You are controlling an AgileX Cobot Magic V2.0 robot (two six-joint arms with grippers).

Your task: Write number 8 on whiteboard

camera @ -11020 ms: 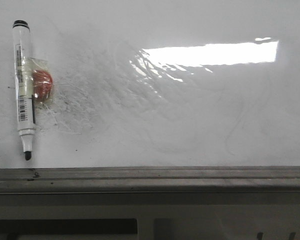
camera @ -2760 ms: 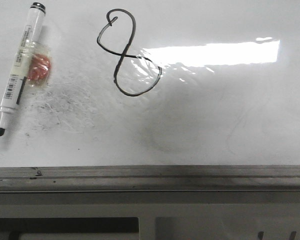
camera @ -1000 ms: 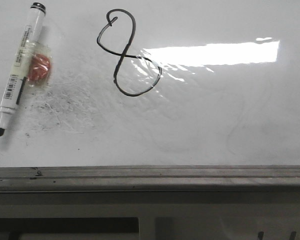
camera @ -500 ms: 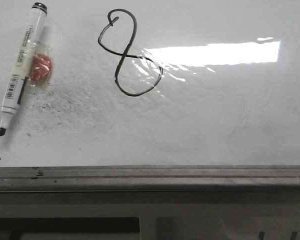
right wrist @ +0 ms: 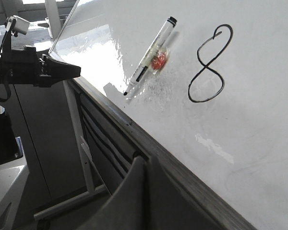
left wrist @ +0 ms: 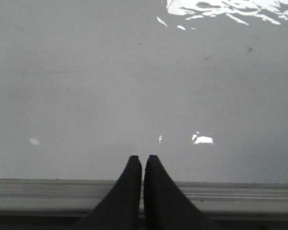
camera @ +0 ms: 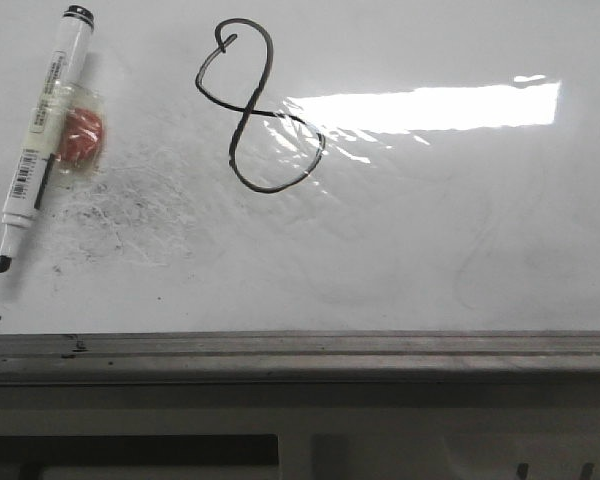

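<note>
8 drawn, marker parked, both grippers backed off

The 8 (right wrist: 207, 64) sits on the whiteboard (right wrist: 259, 120) well ahead of the right gripper (right wrist: 146, 165), beside the marker (right wrist: 151, 55), which lies uncapped, seemingly set down because writing looks finished. Both the right and the left gripper (left wrist: 142, 163) are pinched closed, empty. Marker cap unseen; the red tag on its barrel is unclear.

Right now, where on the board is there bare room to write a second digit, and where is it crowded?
The whiteboard is bare right of the number 8, from the glare band down to the grey rail. The left is crowded: the marker and scratchy smudges fill it.
</note>
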